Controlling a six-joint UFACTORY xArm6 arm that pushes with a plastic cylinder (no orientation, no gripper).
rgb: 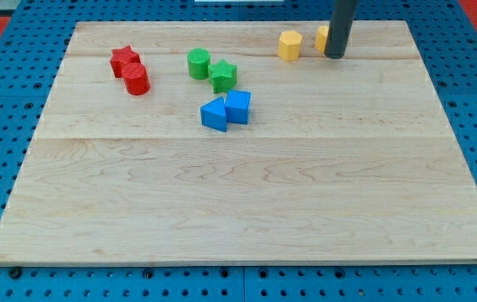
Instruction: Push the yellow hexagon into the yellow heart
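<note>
A yellow hexagon block [289, 44] sits near the board's top edge, right of centre. A second yellow block [323, 37], probably the heart, lies just to its right, mostly hidden behind my rod. My tip [334, 55] rests on the board right against that second yellow block, on its right and slightly lower side, about 50 px right of the hexagon. There is a small gap between the two yellow blocks.
A red star [123, 58] and red cylinder [136, 80] sit at the upper left. A green cylinder [198, 64] and green star [223, 75] lie upper middle. Two blue blocks [215, 114] [238, 106] touch below them. The wooden board [246, 210] lies on blue pegboard.
</note>
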